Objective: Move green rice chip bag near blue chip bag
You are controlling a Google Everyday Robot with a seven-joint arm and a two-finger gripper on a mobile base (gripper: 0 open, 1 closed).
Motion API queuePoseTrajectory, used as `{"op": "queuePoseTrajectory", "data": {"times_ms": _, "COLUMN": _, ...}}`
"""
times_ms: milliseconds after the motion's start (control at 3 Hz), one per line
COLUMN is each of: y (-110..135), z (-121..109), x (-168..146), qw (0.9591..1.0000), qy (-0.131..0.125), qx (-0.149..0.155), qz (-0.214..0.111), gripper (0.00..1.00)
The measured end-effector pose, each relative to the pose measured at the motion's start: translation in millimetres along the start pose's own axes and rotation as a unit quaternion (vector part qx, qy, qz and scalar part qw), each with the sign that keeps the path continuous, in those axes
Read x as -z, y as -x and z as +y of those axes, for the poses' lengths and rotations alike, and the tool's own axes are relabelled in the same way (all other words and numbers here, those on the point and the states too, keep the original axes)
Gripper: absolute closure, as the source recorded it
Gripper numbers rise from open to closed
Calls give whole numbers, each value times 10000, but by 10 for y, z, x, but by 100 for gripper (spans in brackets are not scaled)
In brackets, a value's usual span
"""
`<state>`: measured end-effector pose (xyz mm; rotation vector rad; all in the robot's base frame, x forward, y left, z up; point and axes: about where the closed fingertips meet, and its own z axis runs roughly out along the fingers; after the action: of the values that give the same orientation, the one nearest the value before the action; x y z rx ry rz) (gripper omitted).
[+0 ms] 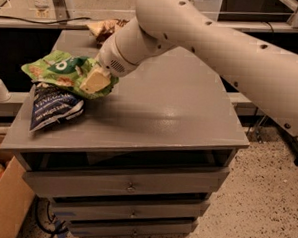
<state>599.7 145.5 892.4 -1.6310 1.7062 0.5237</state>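
The green rice chip bag [56, 70] is bright green with white round lettering. My gripper [95, 81] is shut on its right end and holds it at the left of the grey cabinet top [159, 116]. The blue chip bag [52, 107], dark navy with white lettering, lies flat on the cabinet top just below the green bag. The green bag's lower edge overlaps the blue bag's top edge. My white arm reaches in from the upper right.
A brown-and-cream snack bag [106, 27] lies at the back of the cabinet top, partly behind my arm. The cabinet has drawers [130, 185] below. A cardboard box [4, 203] stands on the floor at the lower left. A counter runs behind.
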Motion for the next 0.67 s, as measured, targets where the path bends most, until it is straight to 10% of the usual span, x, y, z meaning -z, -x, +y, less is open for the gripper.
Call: {"op": "queuePoseTrajectory", "data": {"times_ms": 667, "y": 86, "z": 142, "x": -120, "qw": 9994, "qy": 104, "qx": -80, "qz": -319, "gripper": 60}}
